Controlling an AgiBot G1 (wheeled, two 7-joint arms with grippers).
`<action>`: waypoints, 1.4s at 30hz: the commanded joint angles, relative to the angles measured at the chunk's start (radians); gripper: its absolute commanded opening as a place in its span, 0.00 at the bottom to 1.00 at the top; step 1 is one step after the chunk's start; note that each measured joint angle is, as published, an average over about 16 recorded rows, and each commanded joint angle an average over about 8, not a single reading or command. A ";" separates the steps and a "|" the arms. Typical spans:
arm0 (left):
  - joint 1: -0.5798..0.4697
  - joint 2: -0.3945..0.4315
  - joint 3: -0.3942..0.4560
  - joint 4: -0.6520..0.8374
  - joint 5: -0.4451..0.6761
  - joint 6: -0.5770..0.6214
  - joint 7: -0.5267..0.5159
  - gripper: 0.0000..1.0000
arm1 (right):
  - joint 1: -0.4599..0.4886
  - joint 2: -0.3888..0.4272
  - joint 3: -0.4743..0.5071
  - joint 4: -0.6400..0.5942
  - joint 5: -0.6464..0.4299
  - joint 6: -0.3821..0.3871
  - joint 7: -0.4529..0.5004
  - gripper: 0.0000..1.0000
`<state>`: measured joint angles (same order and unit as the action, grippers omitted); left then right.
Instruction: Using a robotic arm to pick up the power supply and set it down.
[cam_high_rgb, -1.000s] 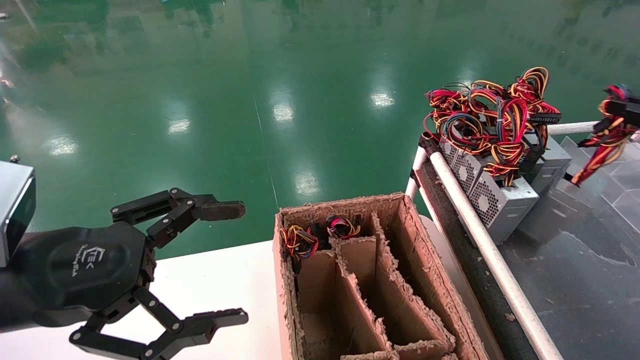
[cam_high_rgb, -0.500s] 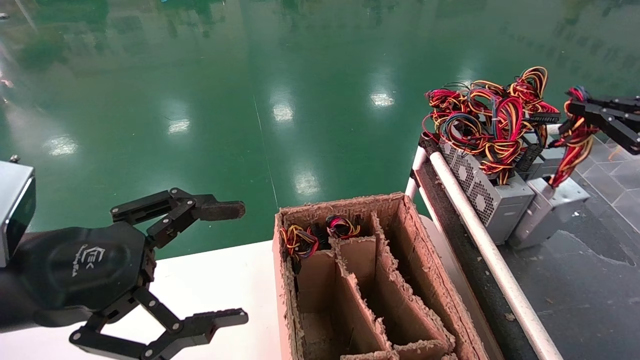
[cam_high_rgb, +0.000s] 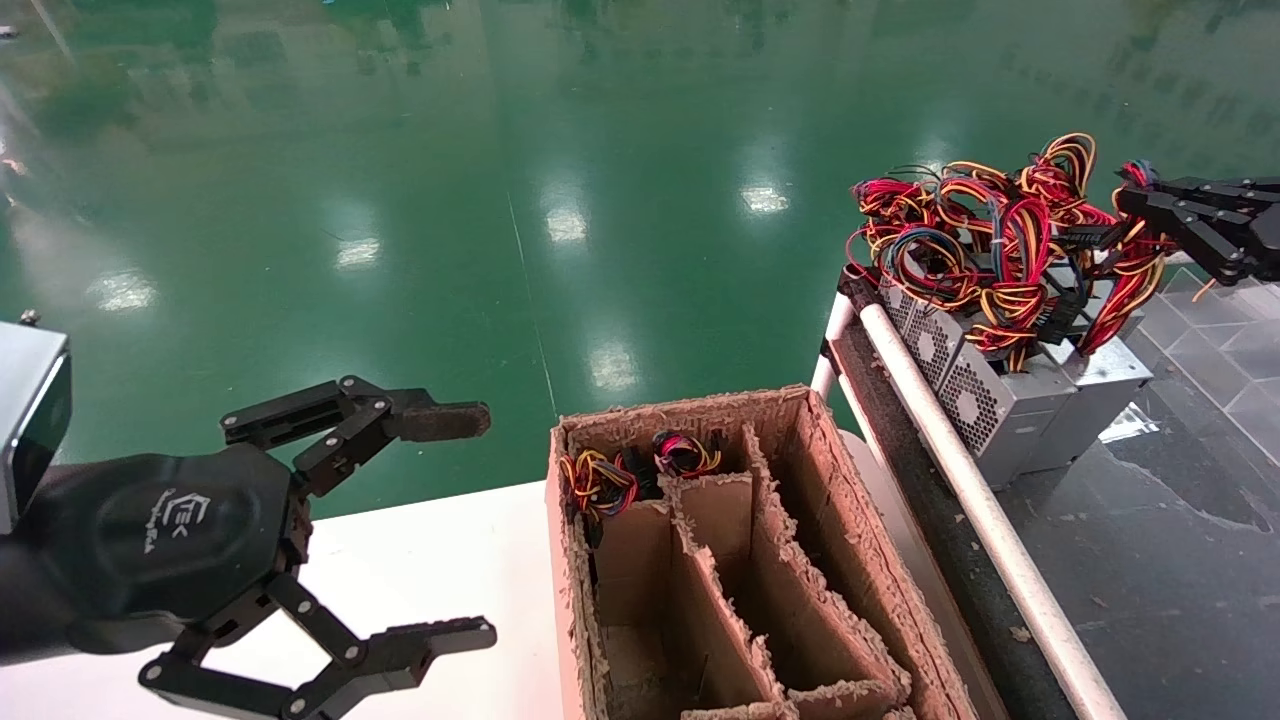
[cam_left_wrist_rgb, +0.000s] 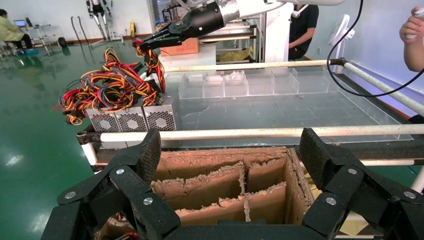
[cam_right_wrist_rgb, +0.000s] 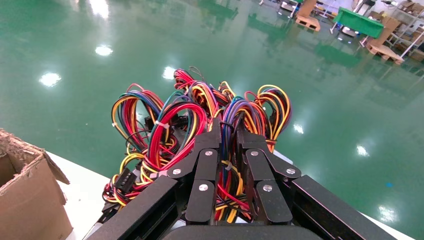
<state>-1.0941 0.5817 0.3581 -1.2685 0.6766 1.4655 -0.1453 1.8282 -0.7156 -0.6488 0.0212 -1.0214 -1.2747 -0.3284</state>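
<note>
- Your right gripper (cam_high_rgb: 1135, 205) reaches in from the upper right of the head view, its jaws pinched tight on the wire bundle (cam_high_rgb: 1125, 275) of the power supply (cam_high_rgb: 1095, 395).
- That grey power supply sits at the right of the frame, on the dark tray (cam_high_rgb: 1180, 560), resting against the other grey units (cam_high_rgb: 965, 395) lined up behind the white rail (cam_high_rgb: 960, 470).
- In the right wrist view your fingers (cam_right_wrist_rgb: 207, 165) are closed to a narrow slit over red, yellow and black strands (cam_right_wrist_rgb: 227, 197), deep in the tangle of cables (cam_right_wrist_rgb: 165, 130).
- Your left gripper (cam_high_rgb: 445, 525) hangs parked at the lower left of the head view, jaws spread wide and holding nothing, over the white table (cam_high_rgb: 440, 550).
- A frayed cardboard box (cam_high_rgb: 830, 560) with dividers stands at bottom centre; one far compartment holds coloured wires (cam_high_rgb: 635, 470).
- The left wrist view frames the same box (cam_left_wrist_rgb: 220, 175) between your open fingers (cam_left_wrist_rgb: 142, 160).
</note>
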 joint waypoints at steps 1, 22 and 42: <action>0.000 0.000 0.000 0.000 0.000 0.000 0.000 1.00 | -0.001 -0.003 0.000 -0.003 -0.001 -0.002 -0.002 0.97; 0.000 0.000 0.000 0.000 0.000 0.000 0.000 1.00 | 0.007 0.003 -0.005 -0.016 -0.007 -0.013 -0.001 1.00; 0.000 0.000 0.000 0.001 0.000 0.000 0.000 1.00 | -0.122 0.043 0.082 0.213 0.076 -0.153 0.115 1.00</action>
<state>-1.0942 0.5815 0.3585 -1.2679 0.6763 1.4653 -0.1449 1.7061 -0.6730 -0.5665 0.2342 -0.9458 -1.4274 -0.2132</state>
